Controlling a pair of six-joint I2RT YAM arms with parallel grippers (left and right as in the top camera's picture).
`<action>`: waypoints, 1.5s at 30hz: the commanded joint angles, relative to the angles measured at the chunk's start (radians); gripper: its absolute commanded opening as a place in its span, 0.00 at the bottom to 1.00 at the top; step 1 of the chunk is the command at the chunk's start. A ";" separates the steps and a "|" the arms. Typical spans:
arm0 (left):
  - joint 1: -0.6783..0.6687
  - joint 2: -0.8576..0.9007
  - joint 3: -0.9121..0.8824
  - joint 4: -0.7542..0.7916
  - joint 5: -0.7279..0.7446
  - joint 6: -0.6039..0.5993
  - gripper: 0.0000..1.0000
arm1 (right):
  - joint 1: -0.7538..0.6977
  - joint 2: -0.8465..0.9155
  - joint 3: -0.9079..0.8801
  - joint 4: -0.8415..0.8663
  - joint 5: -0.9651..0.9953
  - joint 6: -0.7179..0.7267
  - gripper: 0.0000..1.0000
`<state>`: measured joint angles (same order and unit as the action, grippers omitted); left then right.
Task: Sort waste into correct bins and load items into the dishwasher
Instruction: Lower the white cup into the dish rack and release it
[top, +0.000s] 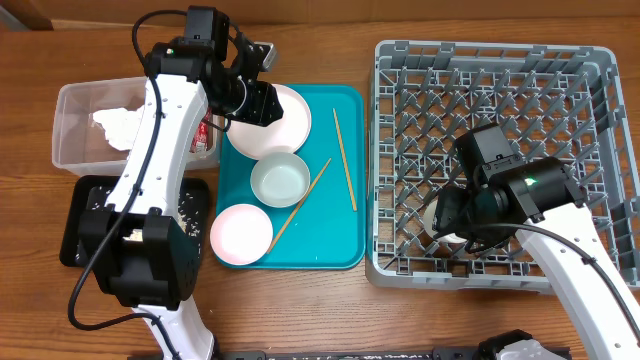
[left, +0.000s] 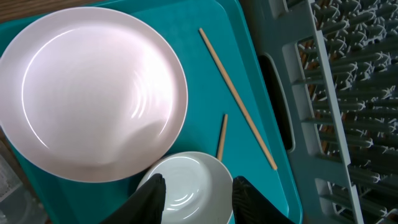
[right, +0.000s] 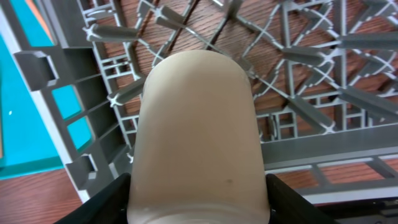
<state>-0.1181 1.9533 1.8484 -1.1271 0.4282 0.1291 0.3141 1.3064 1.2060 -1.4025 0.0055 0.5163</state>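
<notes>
My left gripper (top: 260, 100) hovers open over the big pale pink plate (left: 93, 93) at the back of the teal tray (top: 340, 245), holding nothing. A white bowl (left: 189, 183) lies below its fingertips (left: 149, 199). Two chopsticks (top: 344, 160) (top: 300, 205) and a small round plate (top: 240, 233) also lie on the tray. My right gripper (right: 198, 202) is shut on a small white cup (right: 196, 124), held over the front left corner of the grey dish rack (top: 500, 60). The cup's end by the fingers is hidden at the bottom edge of the right wrist view.
A clear tub (top: 72, 100) at the far left holds a crumpled white napkin (top: 118, 122). A black tray (top: 85, 205) with scattered rice grains sits in front of it. A red wrapper (top: 206, 130) shows beside the left arm.
</notes>
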 joint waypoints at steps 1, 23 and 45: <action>-0.007 -0.010 0.010 0.002 -0.014 -0.014 0.38 | 0.002 -0.002 0.031 -0.029 0.026 0.016 0.52; -0.007 -0.010 0.010 -0.021 -0.020 -0.014 0.41 | 0.006 0.067 0.207 -0.269 -0.066 -0.023 0.52; -0.007 -0.010 0.010 -0.046 -0.047 -0.013 0.48 | 0.028 0.189 0.055 -0.061 -0.096 -0.045 0.86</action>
<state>-0.1184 1.9533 1.8484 -1.1740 0.3843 0.1280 0.3420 1.4990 1.2472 -1.4807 -0.0998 0.4709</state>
